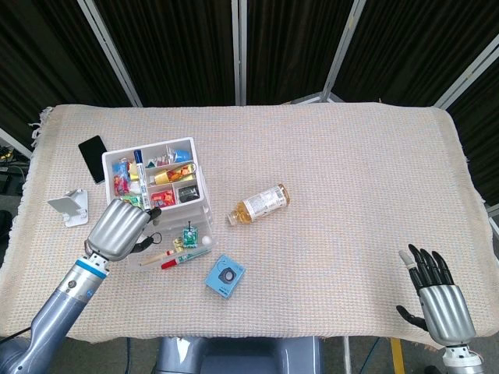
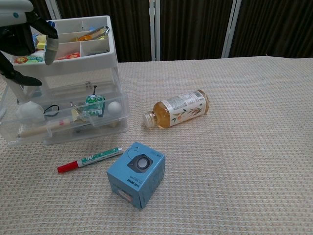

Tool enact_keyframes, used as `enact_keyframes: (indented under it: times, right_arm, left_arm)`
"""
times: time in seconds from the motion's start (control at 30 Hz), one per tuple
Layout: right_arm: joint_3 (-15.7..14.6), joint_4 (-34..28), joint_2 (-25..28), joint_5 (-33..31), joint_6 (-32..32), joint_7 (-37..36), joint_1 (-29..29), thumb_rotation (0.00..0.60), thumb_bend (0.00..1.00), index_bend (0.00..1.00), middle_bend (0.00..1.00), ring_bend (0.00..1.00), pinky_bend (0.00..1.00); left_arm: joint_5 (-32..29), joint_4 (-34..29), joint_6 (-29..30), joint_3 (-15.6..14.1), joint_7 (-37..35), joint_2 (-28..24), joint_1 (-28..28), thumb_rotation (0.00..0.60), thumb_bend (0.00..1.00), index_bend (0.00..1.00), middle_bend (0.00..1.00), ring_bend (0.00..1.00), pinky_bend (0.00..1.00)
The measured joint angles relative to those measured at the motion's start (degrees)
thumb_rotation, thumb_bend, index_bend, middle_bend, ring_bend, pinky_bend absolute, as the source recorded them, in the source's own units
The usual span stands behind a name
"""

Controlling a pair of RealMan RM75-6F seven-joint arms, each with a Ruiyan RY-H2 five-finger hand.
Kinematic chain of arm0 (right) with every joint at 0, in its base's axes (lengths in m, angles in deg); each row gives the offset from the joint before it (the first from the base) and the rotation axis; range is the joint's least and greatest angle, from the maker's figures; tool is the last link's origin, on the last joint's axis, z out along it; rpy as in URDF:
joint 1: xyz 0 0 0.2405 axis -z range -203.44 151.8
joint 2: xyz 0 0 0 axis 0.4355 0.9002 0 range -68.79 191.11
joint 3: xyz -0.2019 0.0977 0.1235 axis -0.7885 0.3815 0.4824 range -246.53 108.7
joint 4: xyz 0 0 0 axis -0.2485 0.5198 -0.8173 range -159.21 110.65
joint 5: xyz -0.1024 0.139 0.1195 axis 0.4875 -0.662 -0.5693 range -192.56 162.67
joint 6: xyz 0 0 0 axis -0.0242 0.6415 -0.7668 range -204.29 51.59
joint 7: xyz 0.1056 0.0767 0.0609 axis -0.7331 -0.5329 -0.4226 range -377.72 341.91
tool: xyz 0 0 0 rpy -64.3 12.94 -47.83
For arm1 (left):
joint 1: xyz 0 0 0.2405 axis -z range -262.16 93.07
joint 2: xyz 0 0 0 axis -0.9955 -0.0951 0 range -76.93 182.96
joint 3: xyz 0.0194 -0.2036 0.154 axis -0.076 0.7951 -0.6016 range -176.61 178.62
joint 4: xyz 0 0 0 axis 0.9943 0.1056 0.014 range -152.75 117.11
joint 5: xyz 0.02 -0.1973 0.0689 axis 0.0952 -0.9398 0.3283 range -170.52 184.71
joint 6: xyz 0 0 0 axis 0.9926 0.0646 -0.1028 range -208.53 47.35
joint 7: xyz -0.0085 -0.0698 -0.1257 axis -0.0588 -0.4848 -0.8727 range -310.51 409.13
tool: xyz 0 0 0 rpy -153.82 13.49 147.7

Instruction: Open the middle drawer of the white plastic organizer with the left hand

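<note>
The white plastic organizer (image 1: 195, 181) (image 2: 93, 61) stands at the table's left, its top tray full of small items. Beneath the tray, one clear drawer (image 2: 68, 122) is pulled out toward me, holding a white ball, a stick and small trinkets. Between that drawer and the tray is a clear section (image 2: 73, 88) that sits flush. My left hand (image 1: 121, 226) (image 2: 22, 39) hovers at the organizer's front-left corner, fingers apart and curved before the tray's front edge, holding nothing. My right hand (image 1: 437, 300) is open at the near right table edge.
An amber bottle (image 1: 260, 202) (image 2: 178, 108) lies on its side right of the organizer. A blue box (image 1: 225, 275) (image 2: 136, 174) and a red marker (image 2: 89, 158) lie in front of it. A black phone (image 1: 93, 158) and a white stand (image 1: 69, 207) sit left.
</note>
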Motion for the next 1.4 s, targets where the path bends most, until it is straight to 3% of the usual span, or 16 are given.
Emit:
enact_keyframes:
  times: [0.4, 0.87, 1.4]
  right_arm:
    - [0.0, -0.4, 1.0, 0.2, 0.5, -1.7, 0.0, 0.6, 0.02, 0.0, 0.0, 0.0, 0.0]
    - [0.1, -0.5, 1.1, 0.2, 0.7, -2.1, 0.1, 0.6, 0.02, 0.0, 0.0, 0.0, 0.0]
    - [0.1, -0.4, 1.1, 0.2, 0.8, -2.4, 0.1, 0.6, 0.02, 0.0, 0.0, 0.0, 0.0]
  left_arm:
    - [-8.0, 0.2, -4.0, -1.3, 6.5, 2.3, 7.4, 0.6, 0.21, 0.54, 0.99, 0.94, 0.81]
    - [-0.9, 3.2, -9.0, -4.0, 0.5, 0.9, 10.7, 0.6, 0.22, 0.53, 0.99, 0.94, 0.81]
    - [-3.5, 3.7, -8.8, -6.5, 3.7, 1.5, 13.1, 0.6, 0.27, 0.5, 0.99, 0.94, 0.81]
